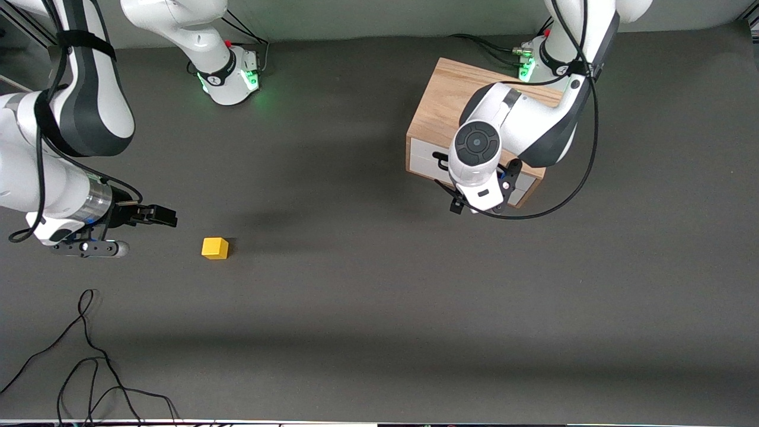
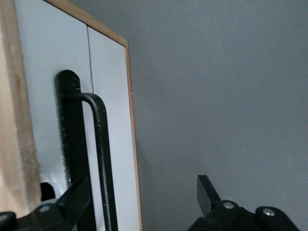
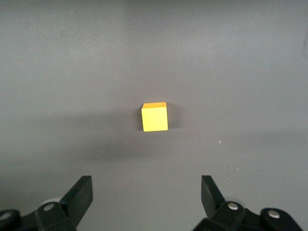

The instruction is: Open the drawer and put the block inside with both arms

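Observation:
The light wooden box (image 1: 456, 95) stands toward the left arm's end of the table. Its drawer (image 1: 422, 155) with the white front is shut. My left gripper (image 1: 481, 201) hangs in front of the drawer. In the left wrist view it is open (image 2: 143, 192), with the black bar handle (image 2: 102, 154) between the jaws, close to one fingertip (image 2: 77, 195) and not gripped. The yellow block (image 1: 214, 248) sits on the table toward the right arm's end. My right gripper (image 1: 168, 216) is open and empty beside it, and the block (image 3: 155, 116) lies ahead of its fingertips (image 3: 82, 192).
Loose black cables (image 1: 89, 356) lie on the table near the front camera at the right arm's end. The grey tabletop (image 1: 379, 284) runs between the block and the box. The arm bases (image 1: 228, 74) stand along the table's back edge.

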Available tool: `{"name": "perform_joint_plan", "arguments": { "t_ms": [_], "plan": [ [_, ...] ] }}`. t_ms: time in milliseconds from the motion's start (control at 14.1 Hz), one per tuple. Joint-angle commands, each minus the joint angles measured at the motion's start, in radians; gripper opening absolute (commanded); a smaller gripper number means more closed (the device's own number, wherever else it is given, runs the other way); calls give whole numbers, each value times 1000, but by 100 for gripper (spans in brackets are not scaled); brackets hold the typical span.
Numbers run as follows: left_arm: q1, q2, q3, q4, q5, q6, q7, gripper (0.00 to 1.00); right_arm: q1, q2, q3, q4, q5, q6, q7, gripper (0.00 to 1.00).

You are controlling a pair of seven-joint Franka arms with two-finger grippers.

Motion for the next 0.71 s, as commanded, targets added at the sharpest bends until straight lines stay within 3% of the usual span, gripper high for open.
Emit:
{"name": "perform_joint_plan", "arguments": {
  "t_ms": [0, 213, 640],
  "plan": [
    [-2, 18, -2, -12, -12, 23, -17, 100, 4, -31, -8, -41, -14, 32, -24, 100],
    [-1, 35, -2, -12, -21, 28, -17, 100, 5, -11, -8, -53, -18, 74, -24, 100],
    [1, 46, -2, -9, -46, 46, -14, 100, 7, -13, -8, -203, -18, 267, -24, 100]
  ]
}}
